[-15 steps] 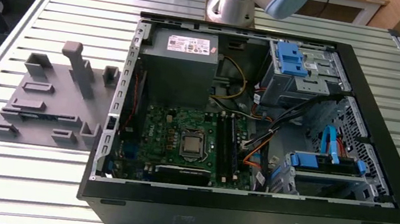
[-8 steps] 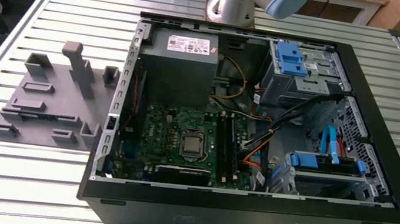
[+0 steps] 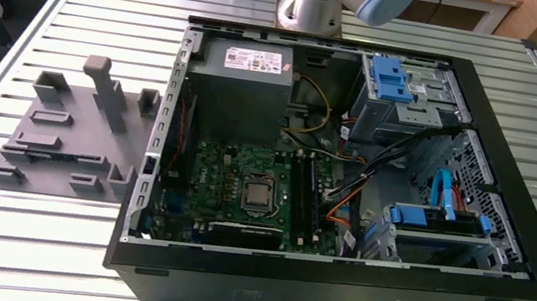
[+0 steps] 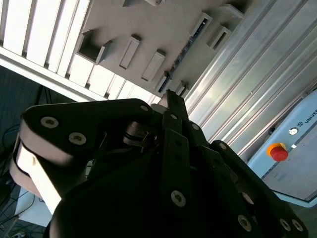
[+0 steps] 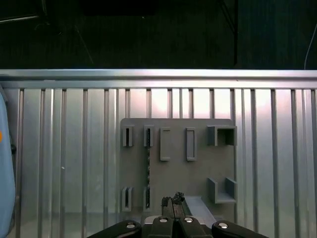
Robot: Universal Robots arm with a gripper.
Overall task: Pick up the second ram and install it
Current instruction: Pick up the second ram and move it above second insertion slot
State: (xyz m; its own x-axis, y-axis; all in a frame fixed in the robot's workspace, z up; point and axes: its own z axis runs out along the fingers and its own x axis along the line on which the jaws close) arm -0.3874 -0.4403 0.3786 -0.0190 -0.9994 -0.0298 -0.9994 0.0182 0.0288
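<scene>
The ribbed surface is bare metal with a satin sheen, the fixture plate on it matt grey plastic, the computer case matt black, and the hand matt black with bright screw heads.

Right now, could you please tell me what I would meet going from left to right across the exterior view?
Grey plastic fixture → processor socket on the motherboard → long black memory slots → drive cage with blue handle.

A robotics lab, this was: a ribbed aluminium desk carried an opened computer case and a grey fixture plate, the arm's base stood at the far edge, a red stop button sat alongside.
</scene>
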